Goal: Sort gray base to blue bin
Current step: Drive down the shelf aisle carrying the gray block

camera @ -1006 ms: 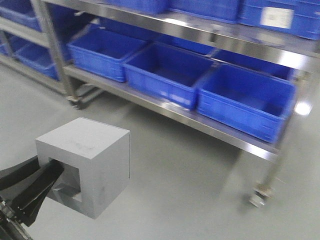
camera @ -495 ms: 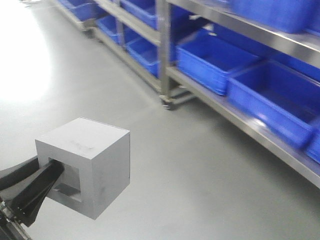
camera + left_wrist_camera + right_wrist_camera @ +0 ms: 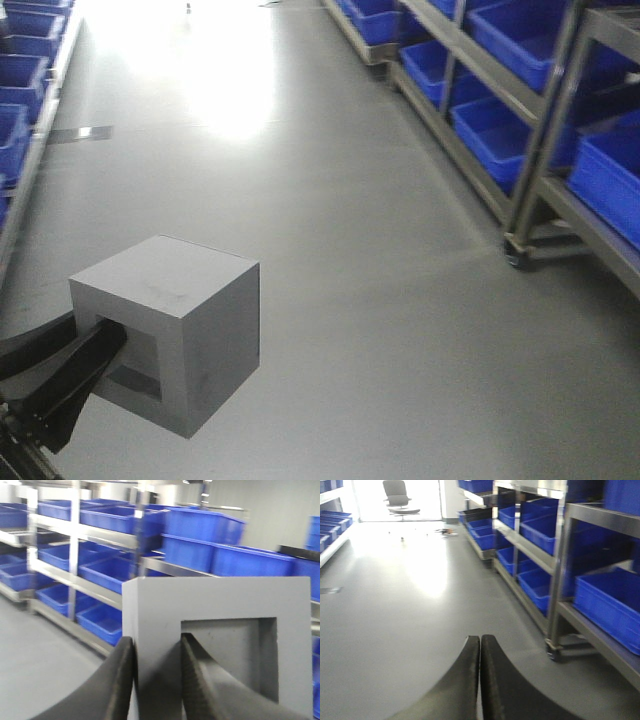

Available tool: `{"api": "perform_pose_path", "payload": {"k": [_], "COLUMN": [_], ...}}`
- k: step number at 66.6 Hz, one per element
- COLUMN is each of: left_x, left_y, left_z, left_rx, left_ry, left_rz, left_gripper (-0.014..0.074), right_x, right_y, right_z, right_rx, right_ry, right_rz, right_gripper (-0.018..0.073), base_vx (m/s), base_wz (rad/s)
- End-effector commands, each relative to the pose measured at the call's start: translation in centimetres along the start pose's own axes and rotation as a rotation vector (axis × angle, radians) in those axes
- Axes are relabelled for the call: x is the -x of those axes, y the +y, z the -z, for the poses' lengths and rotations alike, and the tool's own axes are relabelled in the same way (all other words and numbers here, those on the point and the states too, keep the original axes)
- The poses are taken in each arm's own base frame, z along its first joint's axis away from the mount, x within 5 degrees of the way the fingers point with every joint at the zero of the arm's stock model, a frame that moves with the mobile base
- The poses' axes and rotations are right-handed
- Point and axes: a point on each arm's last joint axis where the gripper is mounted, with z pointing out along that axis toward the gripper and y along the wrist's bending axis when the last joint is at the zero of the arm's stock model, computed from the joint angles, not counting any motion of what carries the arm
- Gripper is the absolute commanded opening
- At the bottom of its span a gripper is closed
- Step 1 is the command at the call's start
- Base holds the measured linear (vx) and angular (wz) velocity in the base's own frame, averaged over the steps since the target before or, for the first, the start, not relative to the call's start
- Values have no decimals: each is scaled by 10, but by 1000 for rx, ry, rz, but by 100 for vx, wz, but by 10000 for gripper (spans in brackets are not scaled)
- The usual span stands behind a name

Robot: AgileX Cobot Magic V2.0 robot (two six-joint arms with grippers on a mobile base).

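The gray base [image 3: 190, 320], a matte cube with a square recess, hangs above the floor at the lower left of the front view. My left gripper [image 3: 95, 335] is shut on the base's wall, one finger outside and one inside the recess. The left wrist view shows that grip up close on the gray base [image 3: 220, 600], with the left gripper [image 3: 157, 642] pinching the wall. Blue bins [image 3: 500, 130] line the shelves on the right. My right gripper [image 3: 480, 639] is shut on nothing above the floor.
Steel racks [image 3: 545, 120] on castors [image 3: 517, 258] run along the right side. More blue bins [image 3: 20, 90] stand on a rack at the far left. A grey floor aisle [image 3: 330, 200] lies between them. An office chair [image 3: 397, 497] stands at the aisle's far end.
The front view has swung left: the racks of bins slid from the centre to the right edge, and the aisle now fills the view. The gray base stays in my left gripper.
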Motion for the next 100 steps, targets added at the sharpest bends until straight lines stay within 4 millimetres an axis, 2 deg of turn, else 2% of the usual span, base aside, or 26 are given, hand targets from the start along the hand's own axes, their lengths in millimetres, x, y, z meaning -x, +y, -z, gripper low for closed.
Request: {"api": "perform_pose_path", "payload": {"k": [1,26,100], "left_x": [19,19,19], "left_y": [-4,-4,-4], "left_z": [-1,-1,-1], "left_rx": [-25,-25,-25], "left_ry": [-140,-140,-140], "left_rz": [11,11,11], "left_gripper": [-6,-6,-6], "right_x": [1,1,1], "right_y": [0,0,0], "right_z": [-1,-1,-1], "right_rx": [4,4,4], "right_ry": [-52,-52,-52], "right_rz": [14,14,14], "right_gripper": [-9,-9,-9], "base_vx": [19,23,42], "base_wz": [70,41,2]}}
